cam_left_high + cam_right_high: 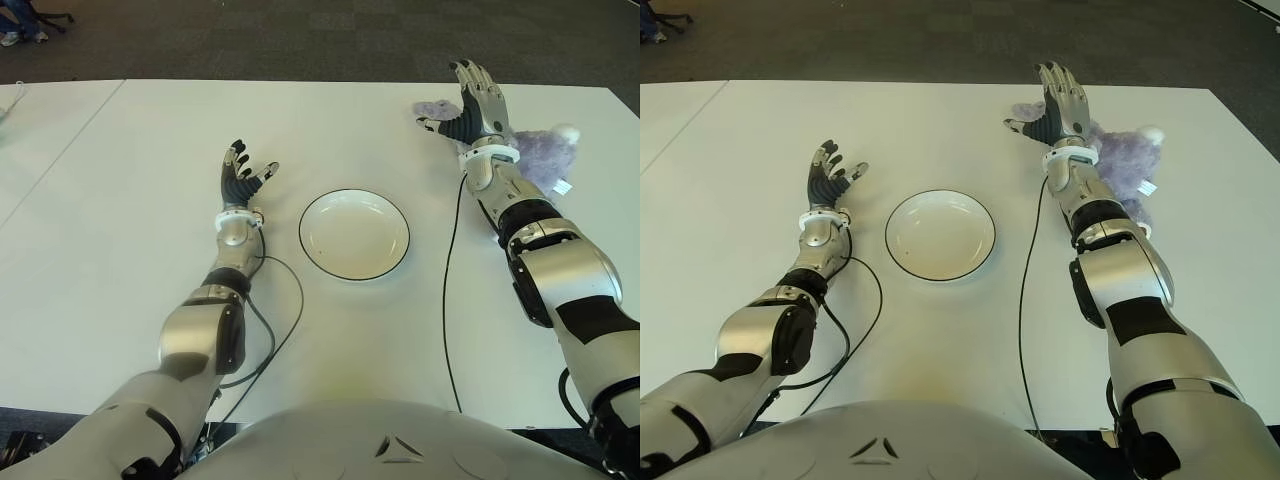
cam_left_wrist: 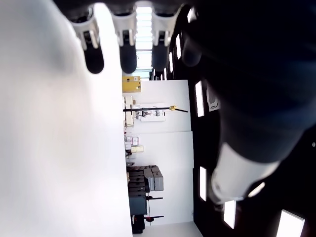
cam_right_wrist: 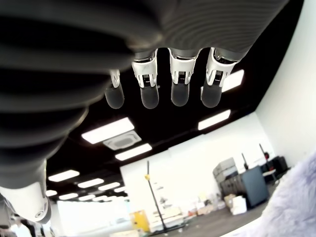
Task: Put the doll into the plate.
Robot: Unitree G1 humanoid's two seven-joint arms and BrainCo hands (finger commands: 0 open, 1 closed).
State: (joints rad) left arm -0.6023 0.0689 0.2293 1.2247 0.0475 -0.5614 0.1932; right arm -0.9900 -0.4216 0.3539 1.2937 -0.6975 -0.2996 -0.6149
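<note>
Purple plush doll (image 1: 1120, 160) lying on the white table (image 1: 120, 240) at upper right, right hand (image 1: 1055, 100) over its left edge with fingers spread and holding nothing, empty white plate (image 1: 354, 234) at centre, left hand (image 1: 240, 175) left of the plate, fingers relaxed, empty.

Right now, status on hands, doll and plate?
Both hands open: right hand beside purple doll, not gripping; left hand left of plate. Doll on table. Plate empty, path clear.

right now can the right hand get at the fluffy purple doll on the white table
Probably yes. The right hand is open, fingers spread, right beside the fluffy purple doll, with nothing between them. The doll lies partly behind the right forearm, so the hand would likely need to turn toward it.
</note>
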